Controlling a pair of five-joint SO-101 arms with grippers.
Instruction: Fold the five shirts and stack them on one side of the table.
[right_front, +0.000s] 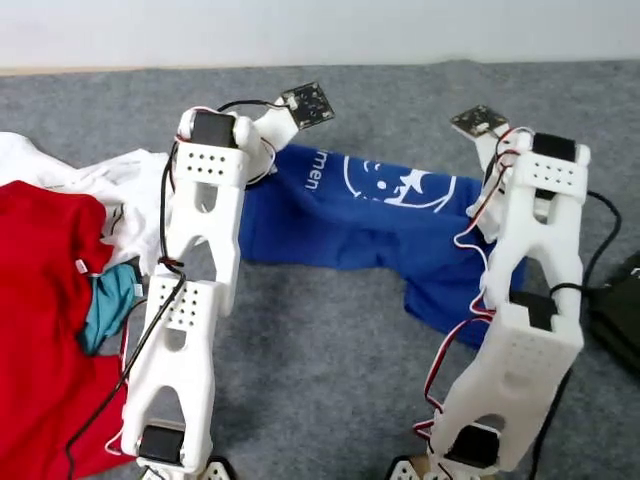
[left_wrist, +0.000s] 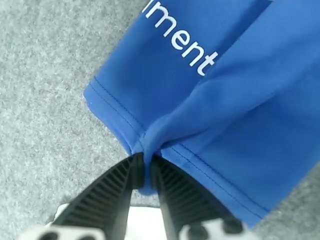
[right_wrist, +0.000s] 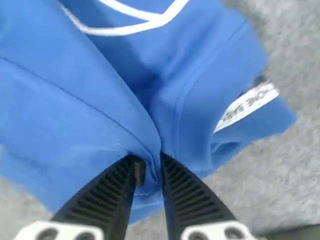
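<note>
A blue shirt (right_front: 370, 215) with white print lies stretched across the grey table between my two arms. My left gripper (left_wrist: 145, 167) is shut on the blue shirt (left_wrist: 215, 115) at its hemmed corner, near the white lettering. My right gripper (right_wrist: 150, 167) is shut on a fold of the blue shirt (right_wrist: 100, 100) beside the collar, with its white label (right_wrist: 247, 105) close by. In the high view the left arm (right_front: 205, 200) stands at the shirt's left end and the right arm (right_front: 535, 230) at its right end.
A red shirt (right_front: 40, 310) lies at the left with a teal garment (right_front: 110, 300) on it, and a white shirt (right_front: 110, 180) behind. A dark object (right_front: 620, 310) sits at the right edge. Bare grey cloth (right_front: 320, 380) lies between the arm bases.
</note>
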